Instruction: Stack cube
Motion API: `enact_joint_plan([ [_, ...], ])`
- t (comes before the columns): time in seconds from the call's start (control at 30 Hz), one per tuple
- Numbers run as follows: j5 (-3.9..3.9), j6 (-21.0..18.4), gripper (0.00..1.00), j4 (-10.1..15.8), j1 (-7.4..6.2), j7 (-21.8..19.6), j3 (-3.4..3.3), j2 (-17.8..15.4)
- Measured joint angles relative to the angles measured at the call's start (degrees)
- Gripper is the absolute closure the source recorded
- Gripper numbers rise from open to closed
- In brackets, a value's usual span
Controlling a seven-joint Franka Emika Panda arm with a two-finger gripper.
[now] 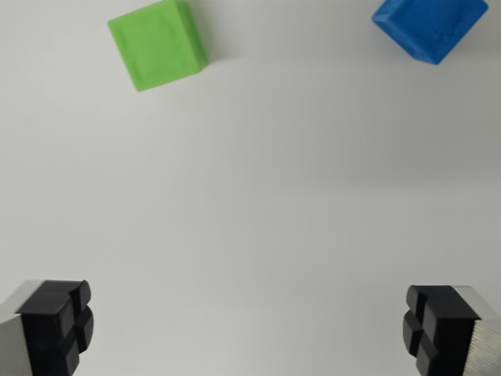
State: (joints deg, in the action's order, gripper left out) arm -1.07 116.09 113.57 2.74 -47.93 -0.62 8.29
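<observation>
A green cube [158,44] lies on the white surface near the top left of the wrist view. A blue cube [429,27] lies at the top right, cut off by the frame's upper edge. The two cubes are well apart. My gripper [249,329] is open, its black-padded fingers [59,323] at the bottom left and bottom right corners. Nothing is between them. Both cubes lie far ahead of the fingertips, the green one toward the left finger's side and the blue one toward the right finger's side.
A plain white tabletop [250,196] fills the view between the fingers and the cubes. No other objects or edges show.
</observation>
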Motion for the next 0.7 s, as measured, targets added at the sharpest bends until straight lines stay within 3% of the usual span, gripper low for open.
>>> enact_joint_plan([
  [0.7,0.00,1.01,0.00,0.01,-0.26,0.39,0.11,0.84],
])
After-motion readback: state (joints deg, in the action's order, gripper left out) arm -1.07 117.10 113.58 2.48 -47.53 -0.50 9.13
